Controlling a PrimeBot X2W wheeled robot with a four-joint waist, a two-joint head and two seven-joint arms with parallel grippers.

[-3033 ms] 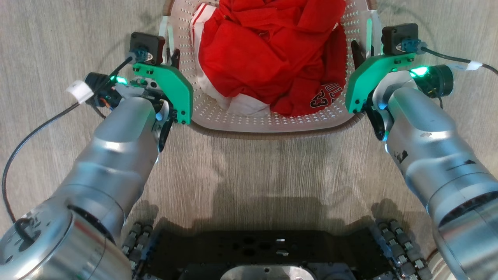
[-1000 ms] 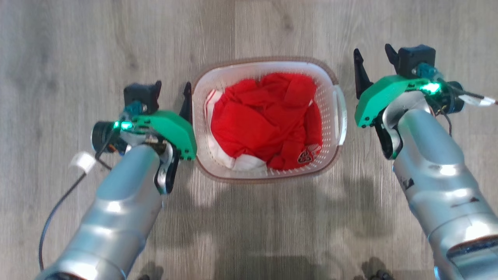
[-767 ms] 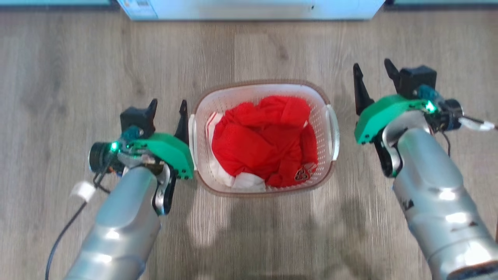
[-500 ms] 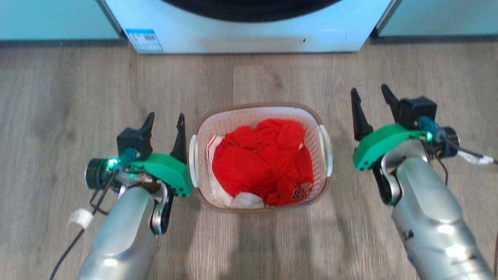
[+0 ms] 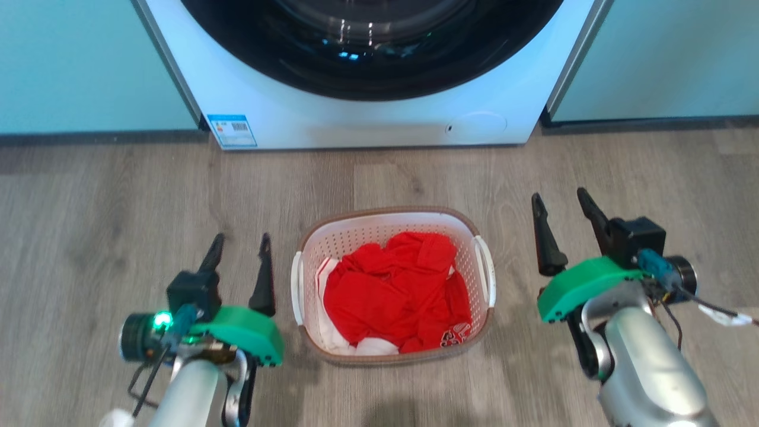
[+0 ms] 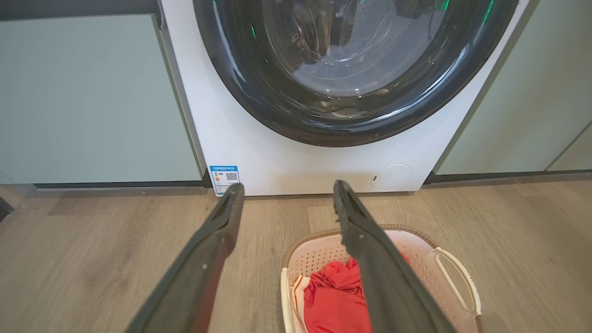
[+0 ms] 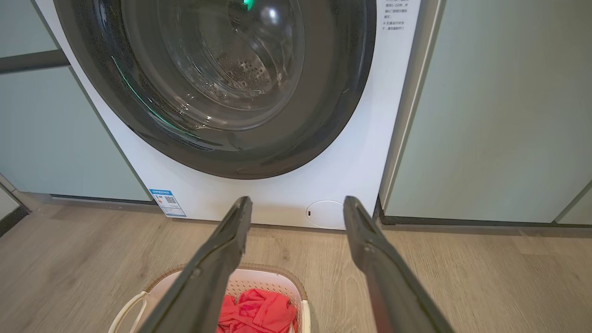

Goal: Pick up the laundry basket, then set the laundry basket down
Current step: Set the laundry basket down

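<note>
The laundry basket (image 5: pixel 350 234), white, perforated, with a brown rim and two white side handles, stands on the wood floor with red and white clothes (image 5: pixel 391 296) inside. My left gripper (image 5: pixel 240 246) is open just left of it, apart from the left handle (image 5: pixel 296 287). To the basket's right, clear of the right handle (image 5: pixel 483 270), my right gripper (image 5: pixel 560 207) is open and holds nothing. The basket (image 6: pixel 425 252) shows low in the left wrist view beyond the open left gripper (image 6: pixel 286 196), and its far rim (image 7: pixel 273 275) shows below the open right gripper (image 7: pixel 296 208).
A white washing machine (image 5: pixel 379 112) with a dark round door (image 5: pixel 370 41) stands just beyond the basket. Pale green cabinet fronts (image 5: pixel 89 65) flank it on both sides. Grey wood floor (image 5: pixel 118 196) surrounds the basket.
Both grippers have let go of the basket's handles and drawn apart from it. The head view has risen and tilted up, bringing the washing machine into sight; the basket now looks smaller.
</note>
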